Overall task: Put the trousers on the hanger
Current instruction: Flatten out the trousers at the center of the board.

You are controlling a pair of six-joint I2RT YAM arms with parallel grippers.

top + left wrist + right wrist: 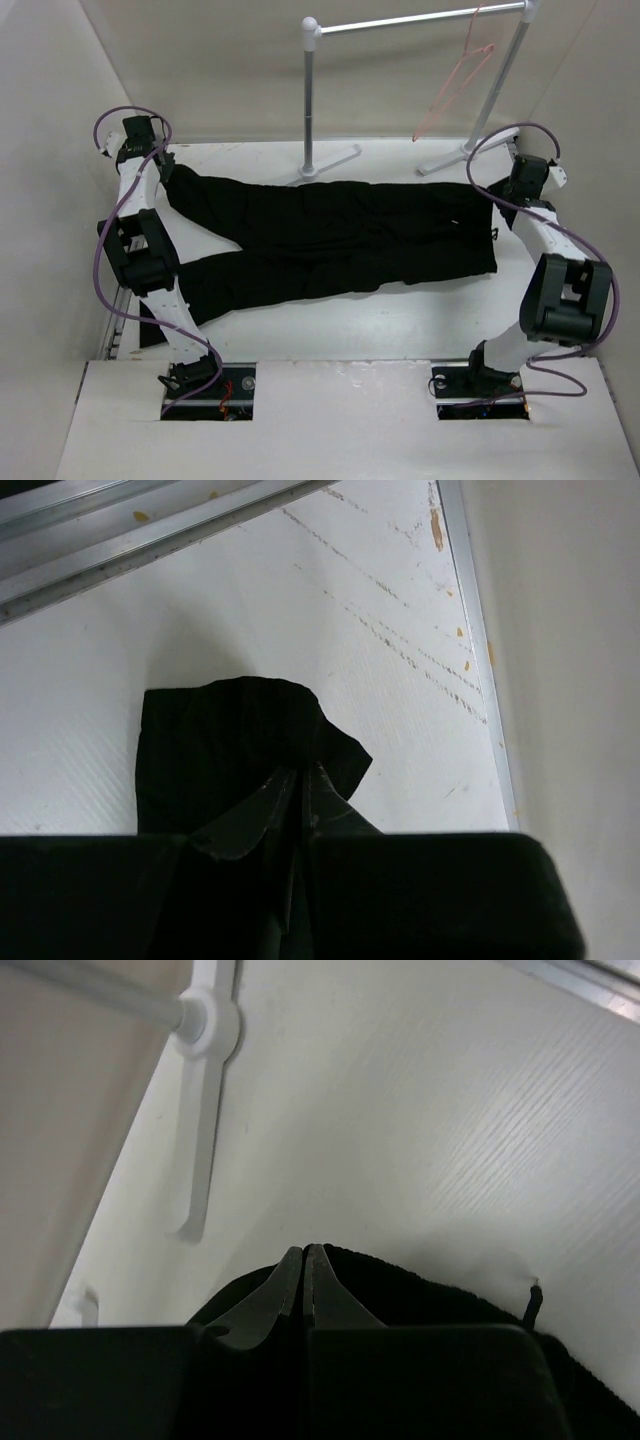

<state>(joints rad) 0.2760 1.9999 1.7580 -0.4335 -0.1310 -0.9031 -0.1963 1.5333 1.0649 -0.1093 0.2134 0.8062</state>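
Note:
The black trousers (330,240) lie spread across the table, waist to the right and legs to the left. My left gripper (160,168) is at the far-left leg end. In the left wrist view its jaws (300,772) are shut on a bunched fold of the trousers (230,740). My right gripper (510,200) is at the waist end. In the right wrist view its jaws (303,1250) are pressed together at the edge of the trousers (450,1300). The pink wire hanger (455,85) hangs from the rack's bar at the back right, away from both grippers.
The white tubular rack (400,25) stands at the back of the table, and one of its feet (205,1110) lies just beyond the right gripper. Walls close in on the left, back and right. A metal rail (470,630) edges the table by the left gripper.

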